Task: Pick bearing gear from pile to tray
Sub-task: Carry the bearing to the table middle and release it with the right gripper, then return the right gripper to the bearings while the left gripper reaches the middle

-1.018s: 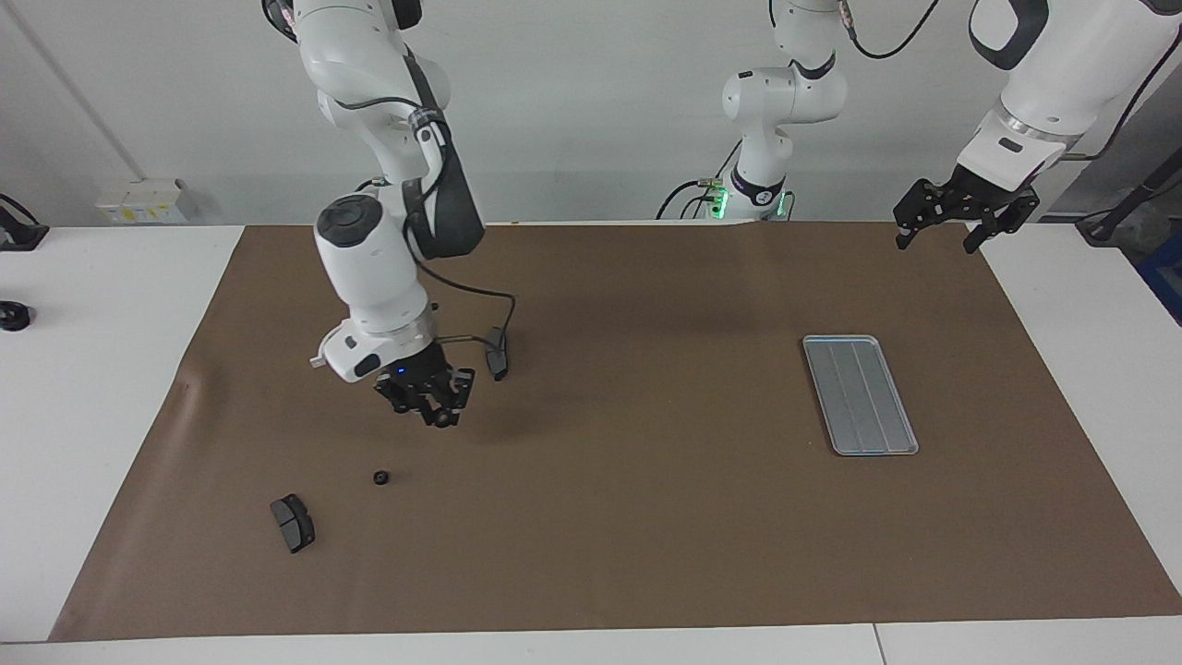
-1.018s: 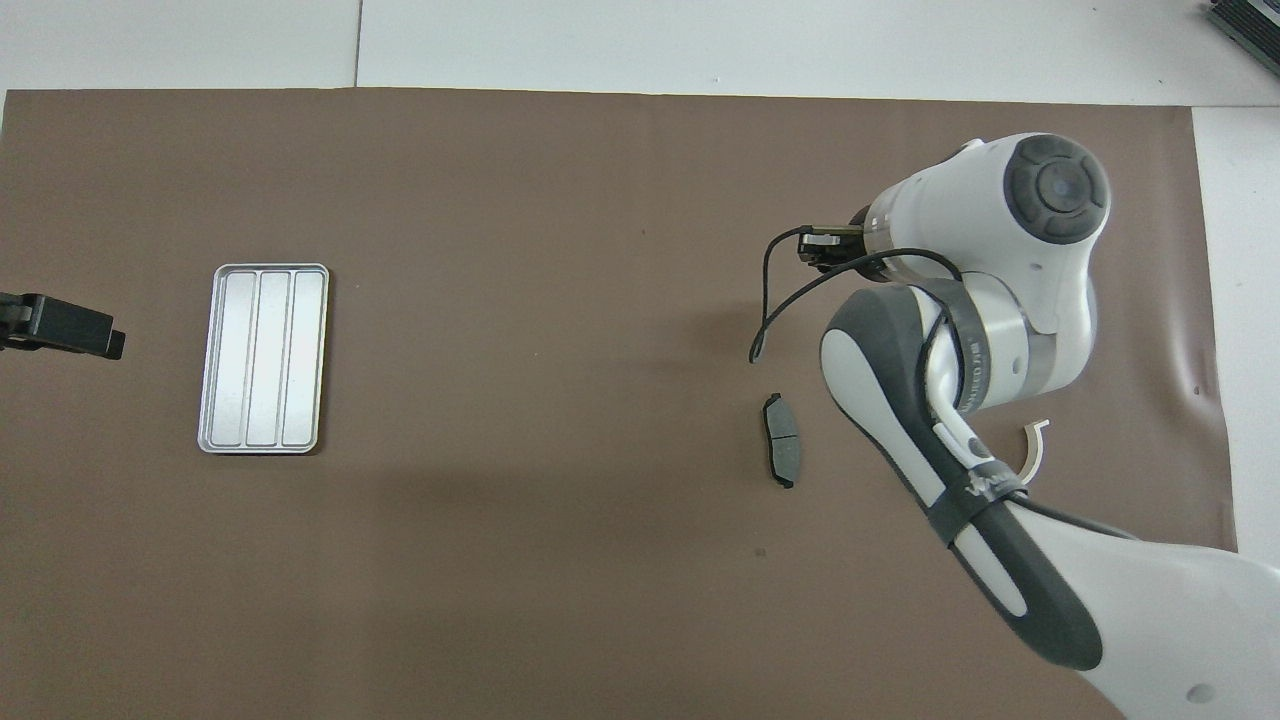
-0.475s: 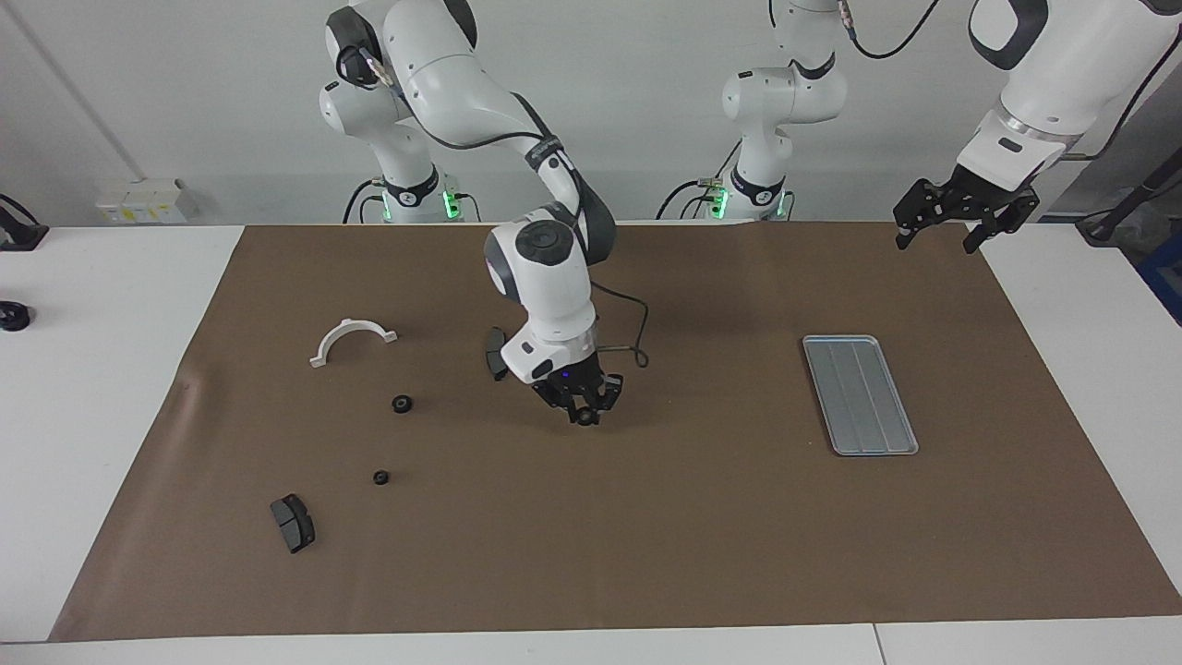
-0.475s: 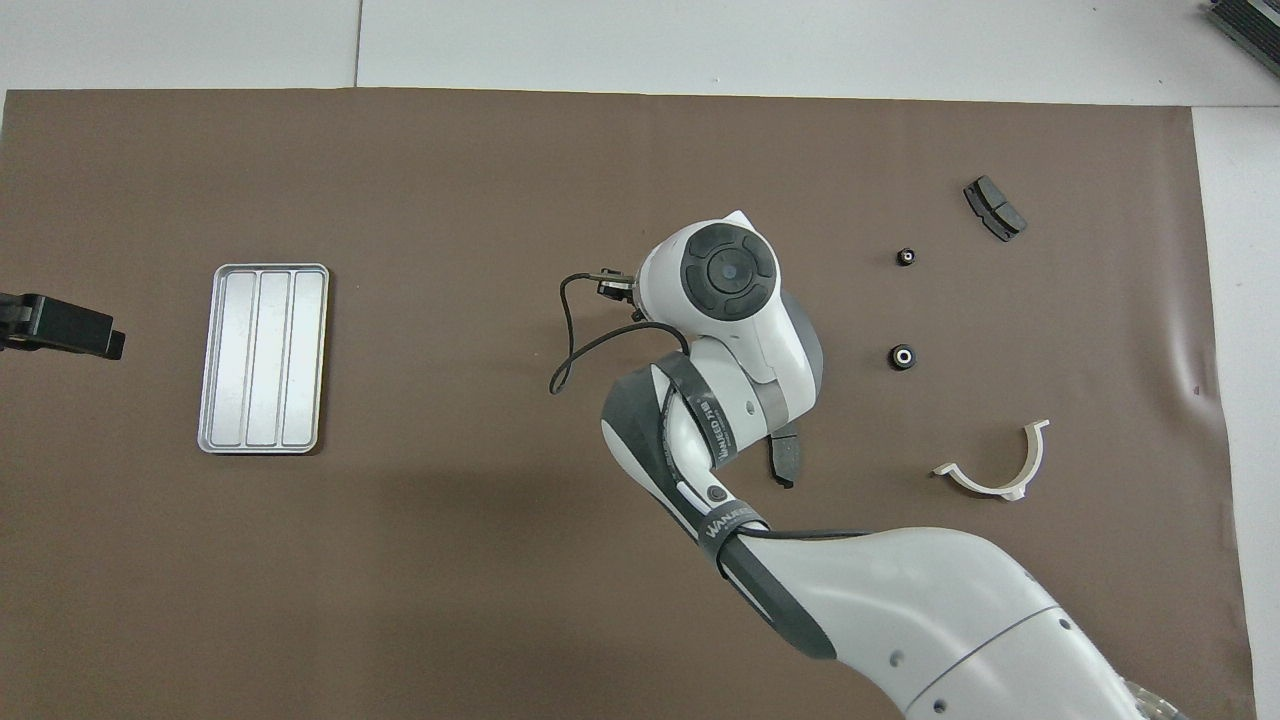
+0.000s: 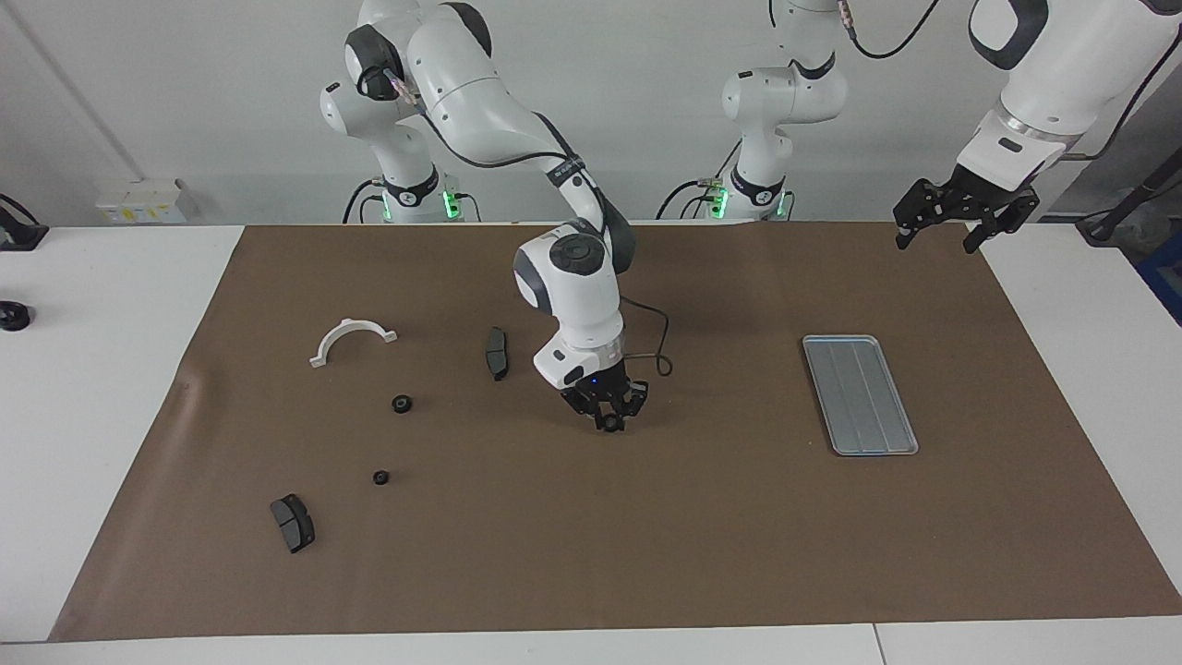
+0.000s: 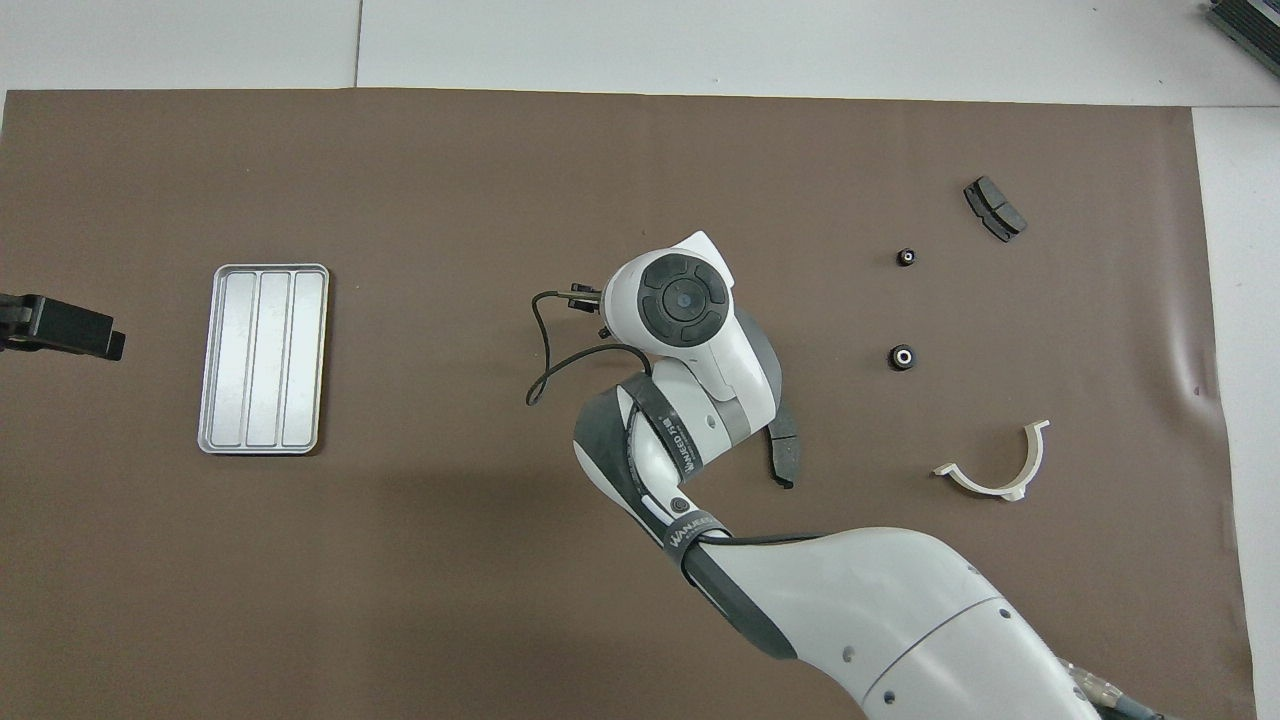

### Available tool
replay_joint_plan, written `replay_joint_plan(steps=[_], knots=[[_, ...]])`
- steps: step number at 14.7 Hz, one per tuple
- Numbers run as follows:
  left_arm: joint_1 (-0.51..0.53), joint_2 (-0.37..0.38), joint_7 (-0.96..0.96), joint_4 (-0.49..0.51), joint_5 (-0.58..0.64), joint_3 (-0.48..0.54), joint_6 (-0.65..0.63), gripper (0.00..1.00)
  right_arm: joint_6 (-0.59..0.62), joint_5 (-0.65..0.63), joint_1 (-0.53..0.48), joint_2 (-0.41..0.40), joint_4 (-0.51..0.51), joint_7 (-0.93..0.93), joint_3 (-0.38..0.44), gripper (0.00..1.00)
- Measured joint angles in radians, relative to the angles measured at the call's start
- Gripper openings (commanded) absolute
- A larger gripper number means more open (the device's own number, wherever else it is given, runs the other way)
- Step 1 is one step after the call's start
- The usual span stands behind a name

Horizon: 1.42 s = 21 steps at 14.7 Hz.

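My right gripper (image 5: 609, 420) hangs low over the middle of the brown mat, shut on a small black bearing gear (image 5: 610, 426). In the overhead view its wrist covers most of the gripper (image 6: 586, 298). The silvery grooved tray (image 5: 859, 394) lies toward the left arm's end and also shows in the overhead view (image 6: 264, 358). The pile lies toward the right arm's end: a white bracket (image 5: 353, 340), two dark brake pads (image 5: 497, 352) (image 5: 293, 523) and two black gears (image 5: 402, 404) (image 5: 380, 477). My left gripper (image 5: 956, 222) waits open, raised over the mat's corner.
A brown mat (image 5: 720, 536) covers the white table. In the overhead view the bracket (image 6: 995, 470), the gears (image 6: 902, 357) (image 6: 906, 257) and the pads (image 6: 783, 450) (image 6: 994, 208) are spread apart. A black cable (image 6: 545, 350) loops from the right wrist.
My right gripper has carried the gear from over the pile toward the tray, to the middle of the mat, uncovering the bracket and a gear. The left arm has not moved.
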<state>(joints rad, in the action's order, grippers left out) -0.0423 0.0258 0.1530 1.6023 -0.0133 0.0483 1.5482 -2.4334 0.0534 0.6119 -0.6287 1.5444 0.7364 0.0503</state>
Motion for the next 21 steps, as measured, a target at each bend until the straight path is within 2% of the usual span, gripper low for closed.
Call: replay_joint_plan(steps=[1, 5, 8, 11, 14, 16, 18, 21], knots=[[0.000, 0.000, 0.000, 0.000, 0.000, 0.000, 0.000, 1.00, 0.000, 0.000, 0.000, -0.001, 0.002, 0.000, 0.000, 1.00], [0.000, 0.000, 0.000, 0.000, 0.000, 0.000, 0.000, 1.00, 0.000, 0.000, -0.001, -0.004, 0.010, 0.001, 0.008, 1.00], [0.000, 0.000, 0.000, 0.000, 0.000, 0.000, 0.000, 1.00, 0.015, -0.013, -0.009, 0.018, 0.003, 0.001, 0.057, 1.00], [0.000, 0.000, 0.000, 0.000, 0.000, 0.000, 0.000, 1.00, 0.132, -0.031, -0.072, 0.114, 0.002, -0.060, 0.090, 1.00], [0.000, 0.000, 0.000, 0.000, 0.000, 0.000, 0.000, 1.00, 0.266, -0.034, -0.167, 0.210, 0.029, -0.254, 0.091, 1.00], [0.000, 0.000, 0.000, 0.000, 0.000, 0.000, 0.000, 1.00, 0.348, -0.034, -0.230, 0.263, 0.071, -0.436, 0.091, 1.00], [0.000, 0.000, 0.000, 0.000, 0.000, 0.000, 0.000, 1.00, 0.359, -0.033, -0.299, 0.305, 0.146, -0.609, 0.091, 1.00], [0.000, 0.000, 0.000, 0.000, 0.000, 0.000, 0.000, 1.00, 0.210, -0.032, -0.365, 0.357, 0.344, -0.821, 0.090, 1.00]])
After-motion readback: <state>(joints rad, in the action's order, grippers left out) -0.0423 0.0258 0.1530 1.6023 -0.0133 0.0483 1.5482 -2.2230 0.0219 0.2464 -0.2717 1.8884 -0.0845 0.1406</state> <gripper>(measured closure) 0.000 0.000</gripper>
